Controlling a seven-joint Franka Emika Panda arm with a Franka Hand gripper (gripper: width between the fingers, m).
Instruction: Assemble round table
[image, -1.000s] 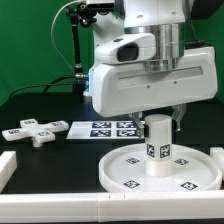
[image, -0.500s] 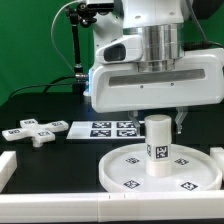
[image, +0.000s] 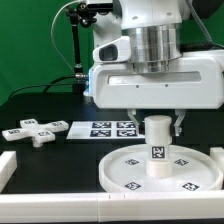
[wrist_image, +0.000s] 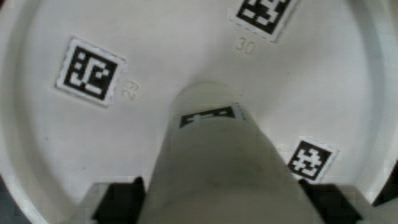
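The round table's big white disc (image: 116, 172), rimmed and tagged, lies flat at the exterior view's front right. The short white cylinder leg (image: 157, 150) stands upright on the disc's middle, a tag facing the camera. My gripper (image: 155, 122) comes straight down over the leg and is shut on its upper part. In the wrist view the leg (wrist_image: 222, 150) runs between my two dark fingers (wrist_image: 121, 202), with the disc (wrist_image: 160, 50) and its tags behind it. The cross-shaped base piece (image: 30, 131) lies loose at the exterior view's left.
The marker board (image: 110, 127) lies flat behind the disc, between it and the cross piece. A low white wall (image: 60, 211) runs along the front edge and a white block (image: 7, 165) stands at the front left. A black stand with cables (image: 78, 50) rises at the back.
My hand has turned about its vertical axis and now faces the camera squarely. The leg has turned with it, its tag shifting to the exterior view's left.
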